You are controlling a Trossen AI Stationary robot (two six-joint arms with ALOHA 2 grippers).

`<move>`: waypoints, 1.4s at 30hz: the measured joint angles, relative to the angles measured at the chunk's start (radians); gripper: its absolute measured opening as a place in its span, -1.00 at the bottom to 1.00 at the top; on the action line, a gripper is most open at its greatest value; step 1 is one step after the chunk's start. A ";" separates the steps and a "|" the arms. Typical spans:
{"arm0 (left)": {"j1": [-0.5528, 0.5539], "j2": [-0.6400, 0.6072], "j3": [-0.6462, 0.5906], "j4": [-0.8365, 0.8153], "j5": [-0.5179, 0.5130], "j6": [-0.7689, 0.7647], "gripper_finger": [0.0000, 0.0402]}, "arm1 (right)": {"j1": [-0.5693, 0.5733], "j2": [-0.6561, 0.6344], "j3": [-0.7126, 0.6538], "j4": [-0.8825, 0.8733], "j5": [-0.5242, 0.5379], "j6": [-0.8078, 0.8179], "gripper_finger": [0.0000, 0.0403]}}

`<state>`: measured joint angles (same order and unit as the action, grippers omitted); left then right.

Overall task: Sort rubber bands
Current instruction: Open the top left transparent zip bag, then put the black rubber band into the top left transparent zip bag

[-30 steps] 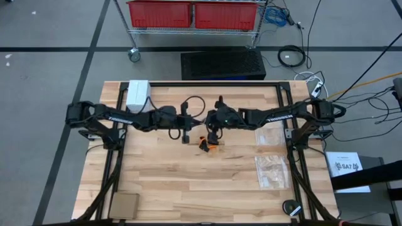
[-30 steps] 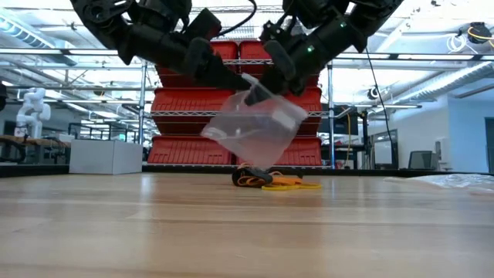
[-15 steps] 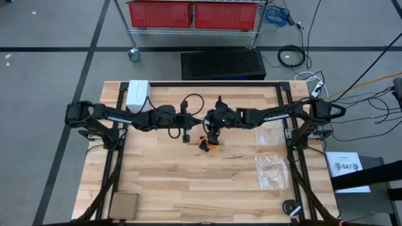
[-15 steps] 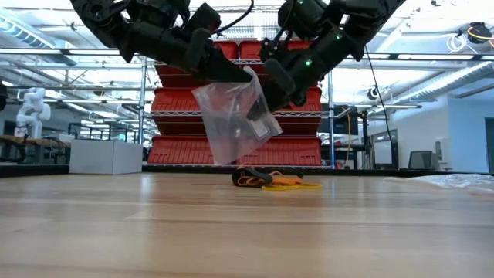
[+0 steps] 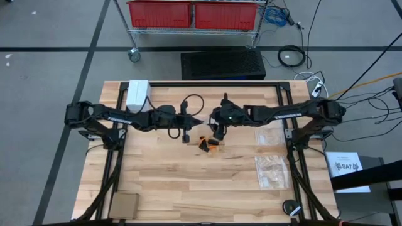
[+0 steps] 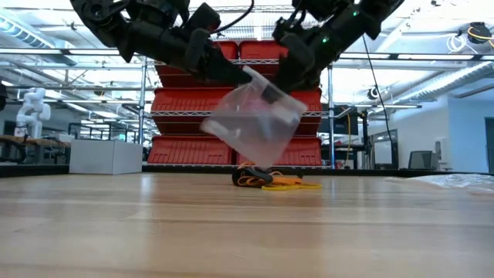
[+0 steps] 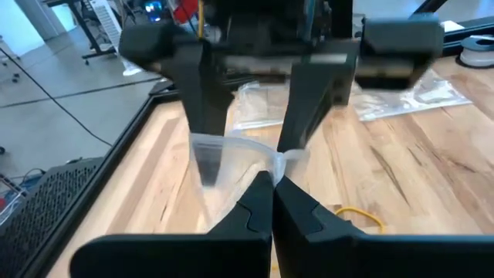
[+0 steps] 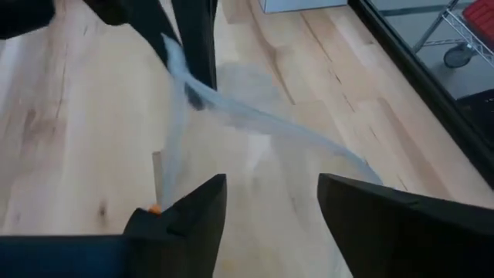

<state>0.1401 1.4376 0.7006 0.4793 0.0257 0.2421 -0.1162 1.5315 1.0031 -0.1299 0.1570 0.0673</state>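
Clear bag (image 6: 251, 116): 1, left claw (image 7: 272, 181) pinching | right claw (image 8: 270, 201) spread | rubber bands (image 6: 272, 181): pile

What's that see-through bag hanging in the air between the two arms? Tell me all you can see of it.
The bag is a small clear plastic pouch, thin and floppy, hanging tilted above the wooden table, not touching it. The left gripper pinches its upper edge with shut jaws. The right gripper is at its other side with jaws apart. The right gripper holds nothing. The rubber bands lie on the table just below it.
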 joint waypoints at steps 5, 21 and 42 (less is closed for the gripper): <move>0.016 0.000 0.000 -0.018 0.000 0.000 -1.00 | 0.000 -0.072 0.000 -0.038 0.000 -0.004 0.04; 0.062 0.000 0.001 -0.072 -0.007 0.001 -1.00 | 0.226 -0.075 -0.059 -0.211 0.008 -0.050 0.04; 0.063 -0.001 0.000 -0.079 -0.008 0.009 -1.00 | 0.227 0.225 -0.118 -0.041 0.126 -0.225 -0.26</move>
<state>0.2028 1.4368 0.7010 0.4007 0.0174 0.2512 0.1112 1.7569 0.8848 -0.1711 0.2829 -0.1578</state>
